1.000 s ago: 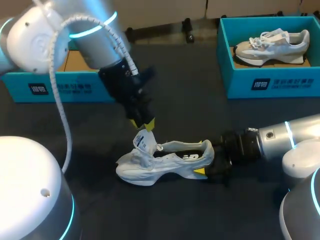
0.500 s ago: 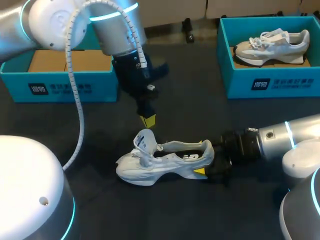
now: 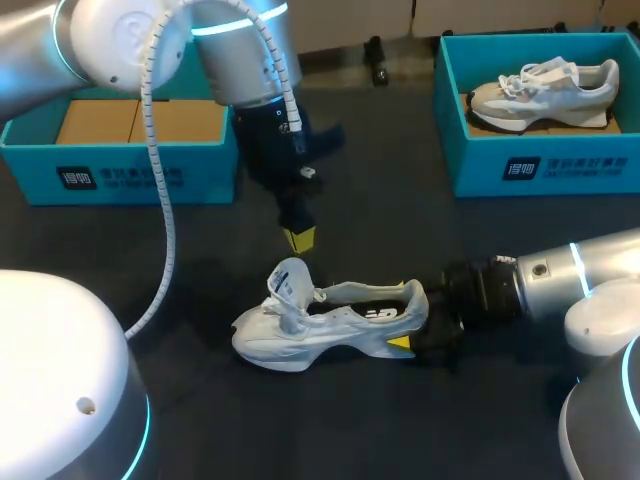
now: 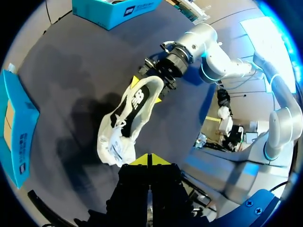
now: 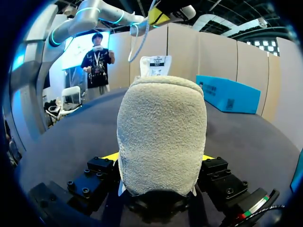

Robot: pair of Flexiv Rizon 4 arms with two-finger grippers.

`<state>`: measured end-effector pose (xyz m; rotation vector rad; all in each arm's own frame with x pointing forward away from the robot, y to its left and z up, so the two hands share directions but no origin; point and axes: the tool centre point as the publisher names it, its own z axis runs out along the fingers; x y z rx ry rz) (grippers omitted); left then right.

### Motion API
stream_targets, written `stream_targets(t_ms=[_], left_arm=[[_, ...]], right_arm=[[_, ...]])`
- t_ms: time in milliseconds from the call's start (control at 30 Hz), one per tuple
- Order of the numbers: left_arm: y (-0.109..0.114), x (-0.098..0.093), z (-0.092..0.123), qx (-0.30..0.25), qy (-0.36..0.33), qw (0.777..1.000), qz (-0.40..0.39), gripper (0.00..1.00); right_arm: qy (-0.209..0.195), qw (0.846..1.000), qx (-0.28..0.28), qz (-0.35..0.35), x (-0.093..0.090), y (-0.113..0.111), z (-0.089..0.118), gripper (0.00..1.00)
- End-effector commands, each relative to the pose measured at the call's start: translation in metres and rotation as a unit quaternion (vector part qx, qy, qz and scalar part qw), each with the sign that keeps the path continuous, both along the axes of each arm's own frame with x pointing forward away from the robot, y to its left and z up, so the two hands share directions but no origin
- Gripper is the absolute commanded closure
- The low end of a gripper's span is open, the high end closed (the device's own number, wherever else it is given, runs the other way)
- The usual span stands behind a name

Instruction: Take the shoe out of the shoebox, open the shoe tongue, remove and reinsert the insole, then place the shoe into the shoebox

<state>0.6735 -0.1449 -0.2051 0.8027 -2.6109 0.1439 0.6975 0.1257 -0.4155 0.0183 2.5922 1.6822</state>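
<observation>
The right gripper (image 5: 160, 158) pinches the heel of the white mesh sneaker (image 3: 320, 325) lying on the dark table (image 3: 400, 230). Above its raised tongue (image 3: 288, 280), not touching, the left gripper (image 3: 300, 238) hangs with fingers pressed together. Beyond, the left teal shoebox (image 3: 130, 178) holds brown cardboard (image 3: 140, 122), and the right teal shoebox (image 3: 540, 165) holds a grey sneaker (image 3: 545, 90).

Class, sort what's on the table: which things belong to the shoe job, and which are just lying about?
In the job: shoe, tongue, left box (probably its own).
Lying about: second shoe, right box.
</observation>
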Motion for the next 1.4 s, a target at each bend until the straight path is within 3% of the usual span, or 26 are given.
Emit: stream_targets(t_ms=[33,300,433,833,1067,1400], left_arm=[[-0.007,-0.003,-0.019,-0.027,-0.012,0.999,-0.022,1.00],[-0.018,-0.005,-0.029,-0.074,-0.041,0.992,-0.098,1.00],[-0.019,-0.008,-0.029,-0.096,-0.044,0.977,-0.184,1.00],[-0.018,-0.006,-0.029,-0.091,-0.051,0.977,-0.187,1.00],[-0.046,-0.010,-0.063,-0.080,-0.077,0.963,-0.245,1.00],[-0.060,-0.013,-0.097,-0.057,-0.115,0.967,-0.218,1.00]], right_arm=[[-0.001,1.000,-0.002,-0.001,-0.003,0.002,-0.005,1.00],[-0.001,1.000,-0.002,-0.001,-0.003,0.002,-0.005,1.00],[-0.001,1.000,-0.002,-0.001,-0.003,0.002,-0.005,1.00],[-0.001,1.000,-0.002,-0.001,-0.003,0.002,-0.005,1.00],[-0.001,1.000,-0.002,-0.001,-0.003,0.002,-0.005,1.00],[-0.001,1.000,-0.002,-0.001,-0.003,0.002,-0.005,1.00]])
